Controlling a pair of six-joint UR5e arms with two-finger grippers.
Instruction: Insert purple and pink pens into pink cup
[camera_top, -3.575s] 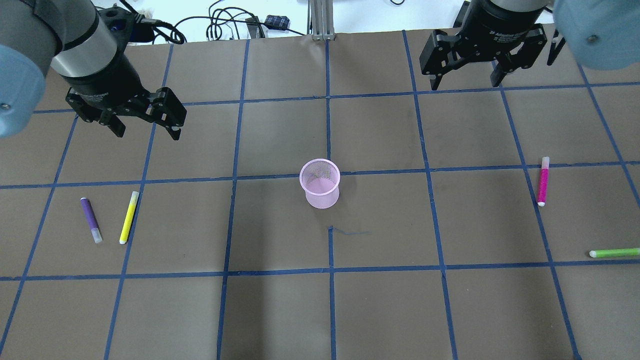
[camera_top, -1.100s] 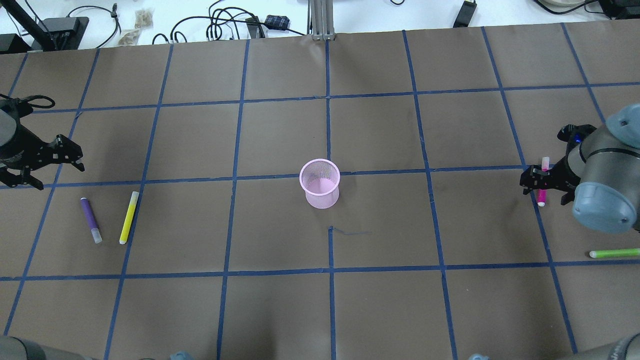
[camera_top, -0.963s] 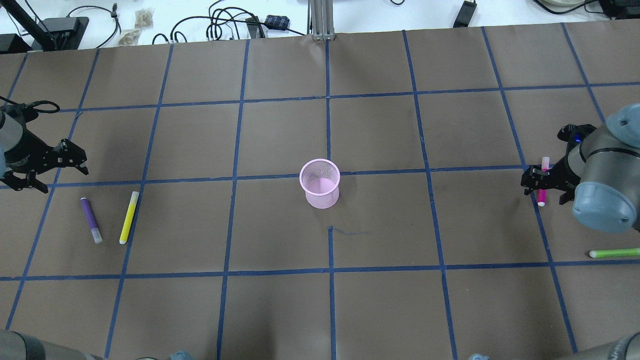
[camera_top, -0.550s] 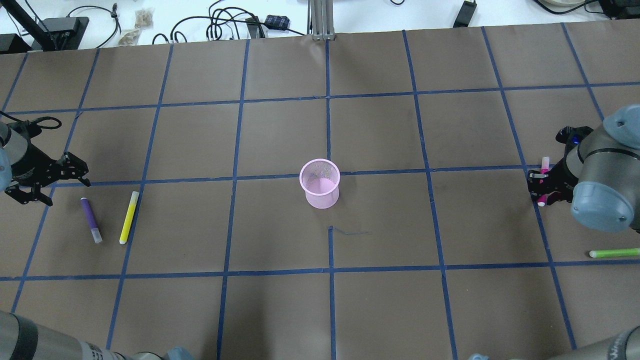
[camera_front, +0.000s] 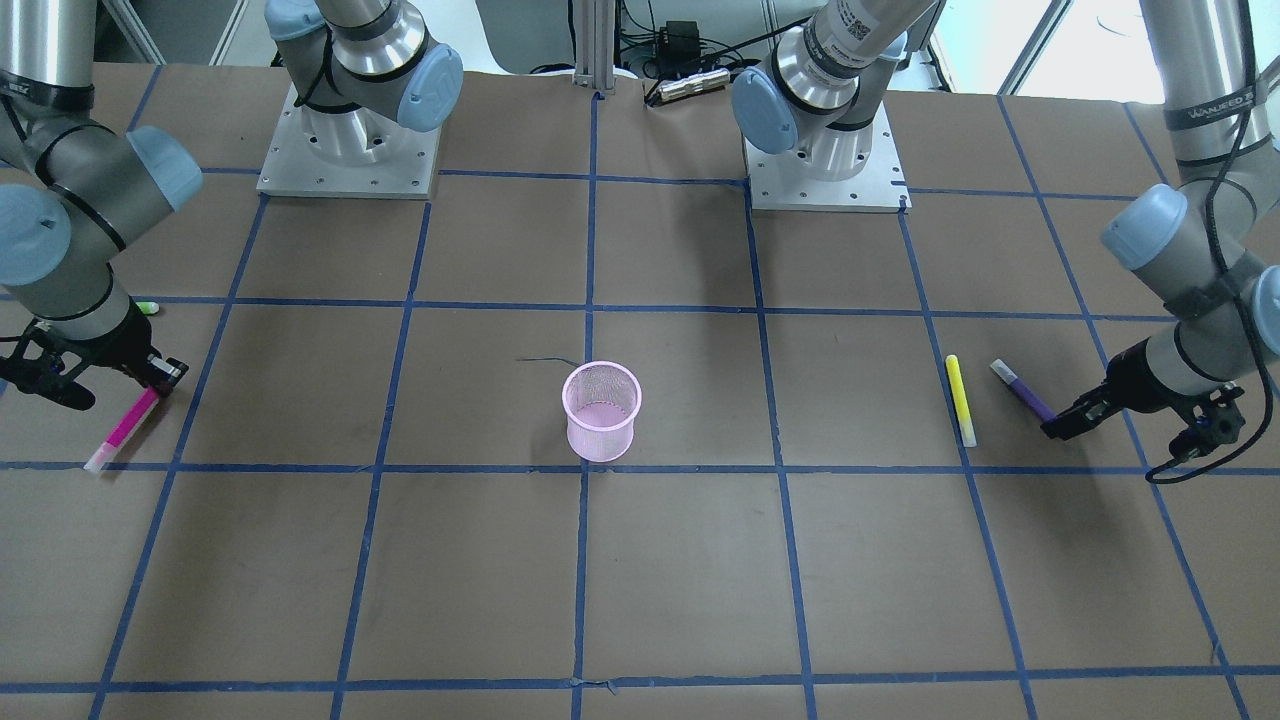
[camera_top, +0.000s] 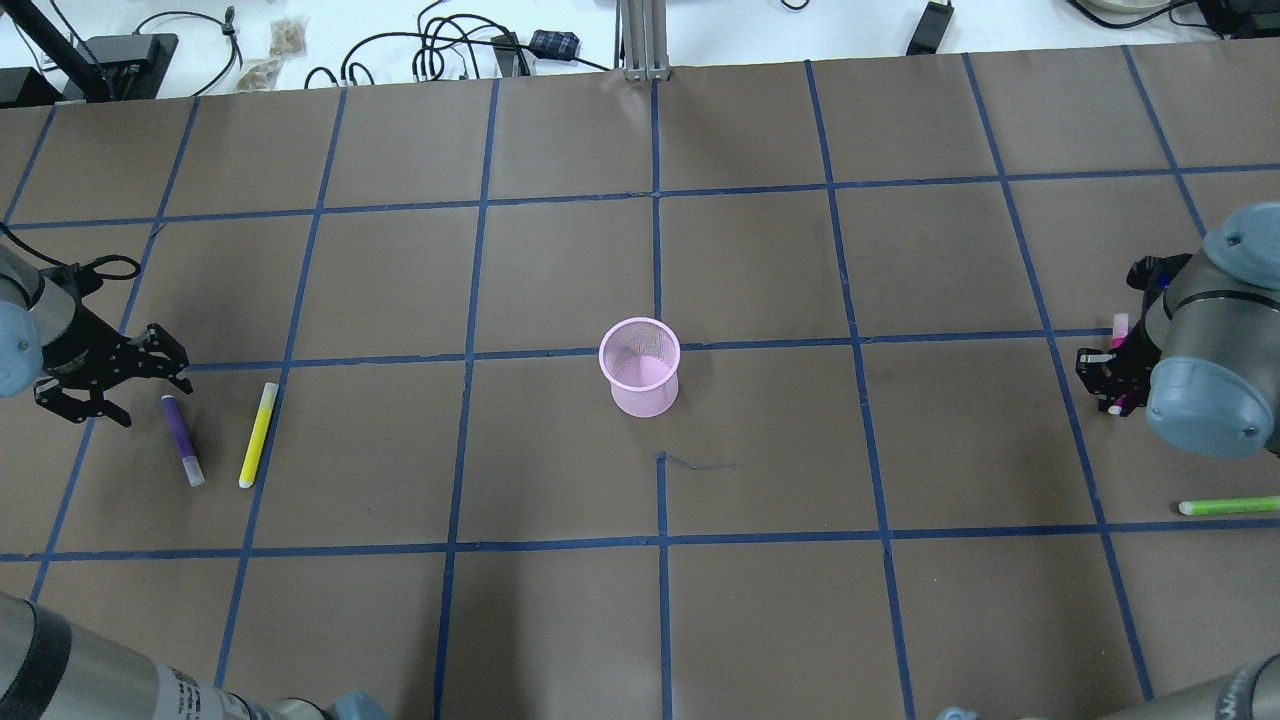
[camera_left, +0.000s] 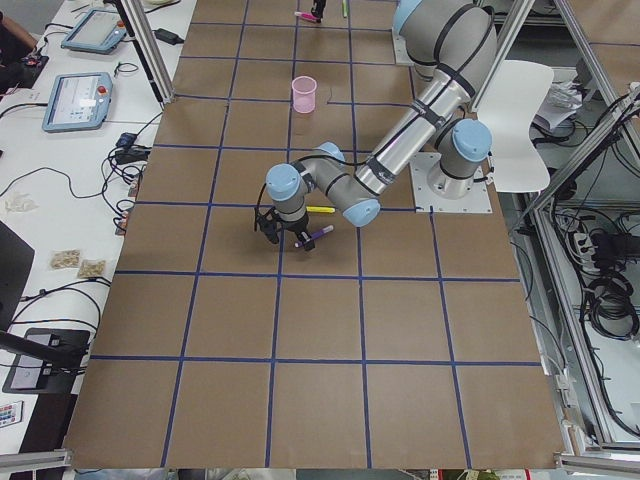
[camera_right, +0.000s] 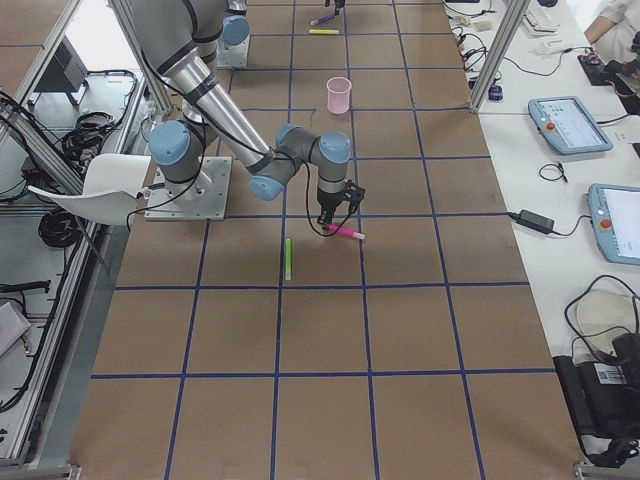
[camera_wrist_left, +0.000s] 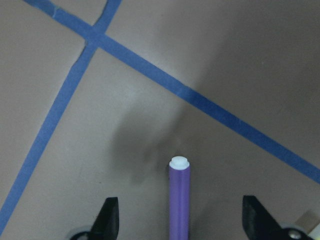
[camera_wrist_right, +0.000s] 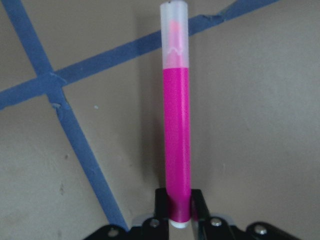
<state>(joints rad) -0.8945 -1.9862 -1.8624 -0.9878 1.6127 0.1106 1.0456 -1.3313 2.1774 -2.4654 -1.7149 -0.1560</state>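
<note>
The pink mesh cup (camera_top: 640, 380) (camera_front: 601, 410) stands upright mid-table. The purple pen (camera_top: 182, 440) (camera_front: 1022, 390) lies on the table at the left. My left gripper (camera_top: 156, 402) (camera_front: 1056, 428) is open, low at the pen's far end. In the left wrist view the pen (camera_wrist_left: 179, 200) lies between the spread fingers (camera_wrist_left: 107, 220). My right gripper (camera_top: 1104, 382) (camera_front: 165, 375) is shut on one end of the pink pen (camera_top: 1117, 328) (camera_wrist_right: 177, 145) (camera_front: 122, 430). The pen is low over the table; I cannot tell whether it touches.
A yellow pen (camera_top: 258, 435) (camera_front: 960, 400) lies just right of the purple one. A green pen (camera_top: 1228, 506) (camera_right: 288, 258) lies near the right edge, close to my right arm. Cables (camera_top: 440, 50) lie behind the mat.
Both arms came down from the far side. The left gripper moved to the purple pen's far end. The right gripper shut on the pink pen and shifted it slightly right.
</note>
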